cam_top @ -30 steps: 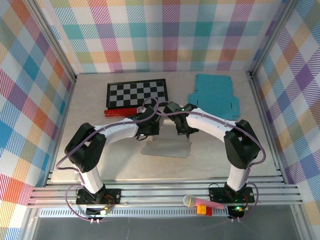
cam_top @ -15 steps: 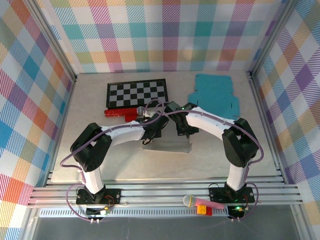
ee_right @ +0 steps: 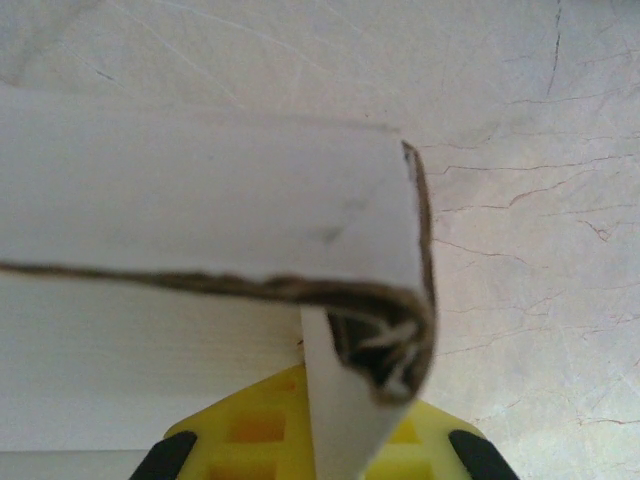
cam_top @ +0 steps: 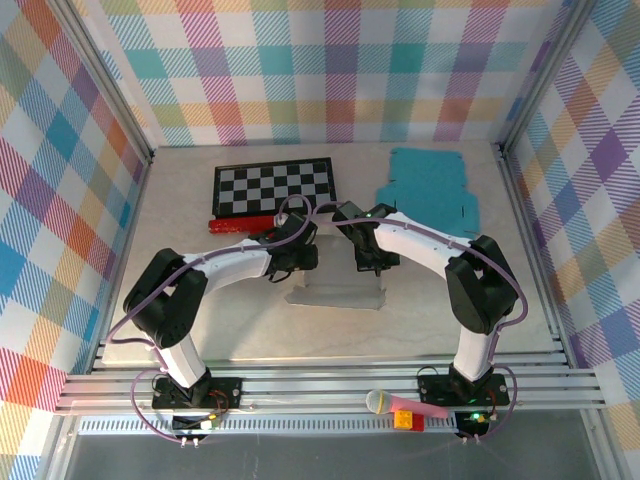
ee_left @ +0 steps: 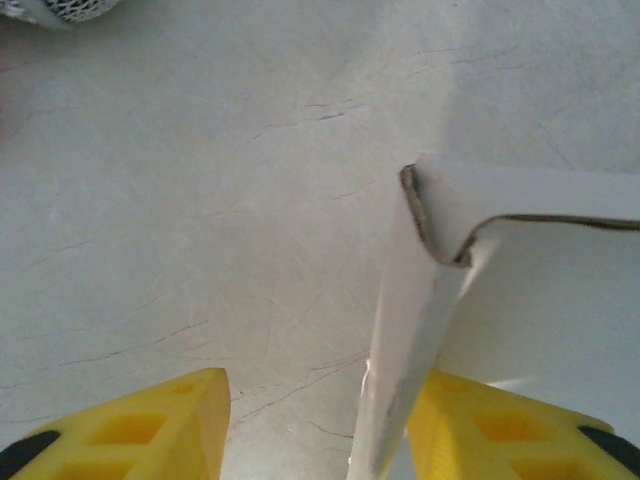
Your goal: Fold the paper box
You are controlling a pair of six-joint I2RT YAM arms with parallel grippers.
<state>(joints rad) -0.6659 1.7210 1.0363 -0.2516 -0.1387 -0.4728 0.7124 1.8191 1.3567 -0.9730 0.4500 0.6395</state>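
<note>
Paper box (cam_top: 333, 292) lies before checkerboard (cam_top: 274, 186), left of cardboard blank (cam_top: 428, 190).

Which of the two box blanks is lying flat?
The teal blank, far right by the back wall. The white blank, mid-table, has a wall folded upright.

No legible text, label, brand, number or sign is present on the paper box (cam_top: 335, 292), checkered board (cam_top: 275, 187) or table (cam_top: 218, 323).

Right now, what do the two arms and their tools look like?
Both the left arm and right arm have white links, bulky black joints and a purple-grey cable running alongside. The left tool and right tool carry yellow plastic fingers with moulded recesses and black parts at the base.
</note>
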